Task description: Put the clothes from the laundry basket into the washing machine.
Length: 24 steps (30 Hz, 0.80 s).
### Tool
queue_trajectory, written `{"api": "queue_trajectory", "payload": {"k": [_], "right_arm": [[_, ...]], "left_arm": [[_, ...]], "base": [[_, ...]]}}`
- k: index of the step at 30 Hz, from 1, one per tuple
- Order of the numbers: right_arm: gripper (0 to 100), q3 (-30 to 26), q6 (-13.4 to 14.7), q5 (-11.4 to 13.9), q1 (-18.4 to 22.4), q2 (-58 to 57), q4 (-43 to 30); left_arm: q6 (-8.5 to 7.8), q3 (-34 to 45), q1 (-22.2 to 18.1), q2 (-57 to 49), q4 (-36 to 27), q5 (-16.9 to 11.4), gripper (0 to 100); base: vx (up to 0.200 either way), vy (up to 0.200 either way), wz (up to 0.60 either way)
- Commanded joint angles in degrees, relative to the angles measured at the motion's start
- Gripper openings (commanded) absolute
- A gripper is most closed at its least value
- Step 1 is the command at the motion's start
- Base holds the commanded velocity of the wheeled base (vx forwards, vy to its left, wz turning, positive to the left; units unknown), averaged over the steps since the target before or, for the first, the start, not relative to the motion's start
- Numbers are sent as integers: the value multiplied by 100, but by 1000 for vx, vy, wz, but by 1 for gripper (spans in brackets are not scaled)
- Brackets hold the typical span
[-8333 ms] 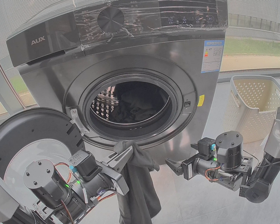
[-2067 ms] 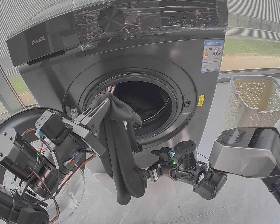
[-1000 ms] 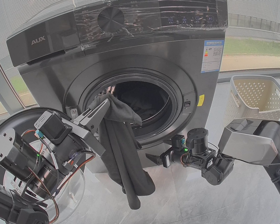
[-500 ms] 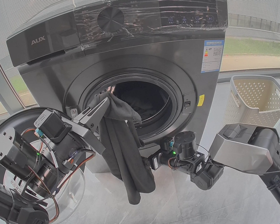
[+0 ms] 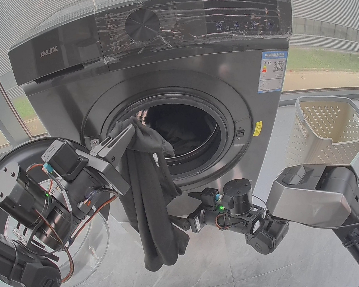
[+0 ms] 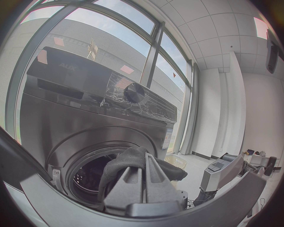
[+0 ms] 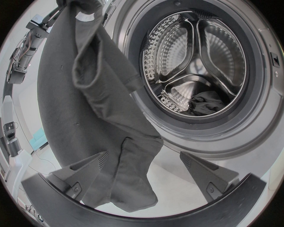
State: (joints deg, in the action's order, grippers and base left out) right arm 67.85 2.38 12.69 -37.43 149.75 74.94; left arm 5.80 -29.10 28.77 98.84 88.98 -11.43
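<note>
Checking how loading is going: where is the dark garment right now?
In the head view the dark garment hangs from the left gripper at the left edge of the washing machine opening, its lower end by the right gripper.

Not much I can actually read from my feed. The dark grey metal front-loading washing machine (image 5: 61, 106) has a pale brand logo (image 5: 48, 51) on its glossy drawer front, upper left. Its film-wrapped black control panel (image 5: 241, 22) carries tiny icons and lettering, too small to make out. A blue-and-white rectangular sticker (image 5: 272, 71) with a square code sits right of the door opening, with a small yellow sticker (image 5: 257, 128) below it, both illegible. The dark grey garment (image 5: 148, 200) shows a little white tag (image 5: 156, 159), unreadable too.
</note>
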Motion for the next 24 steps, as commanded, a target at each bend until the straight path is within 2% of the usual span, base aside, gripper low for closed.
{"api": "queue_trajectory", "payload": {"k": [1, 7, 9, 16, 17, 24], "right_arm": [[100, 61, -36, 5, 77, -16, -40], [100, 835, -97, 5, 288, 116, -207], [100, 1336, -141, 76, 297, 300, -339], [100, 1898, -159, 216, 130, 678, -128], [0, 1951, -167, 234, 130, 696, -120], [0, 2092, -176, 322, 113, 714, 30]], "left_arm": [[17, 10, -12, 12, 5, 1, 0], [17, 45, 15, 4, 5, 1, 0], [9, 71, 32, -5, 5, -8, 0], [17, 71, 32, 4, 5, -8, 0], [17, 71, 32, 4, 5, -8, 0], [17, 80, 6, 4, 5, 1, 0]], "base": [[0, 0, 0], [0, 0, 0], [0, 0, 0], [0, 0, 0], [0, 0, 0], [0, 0, 0]]}}
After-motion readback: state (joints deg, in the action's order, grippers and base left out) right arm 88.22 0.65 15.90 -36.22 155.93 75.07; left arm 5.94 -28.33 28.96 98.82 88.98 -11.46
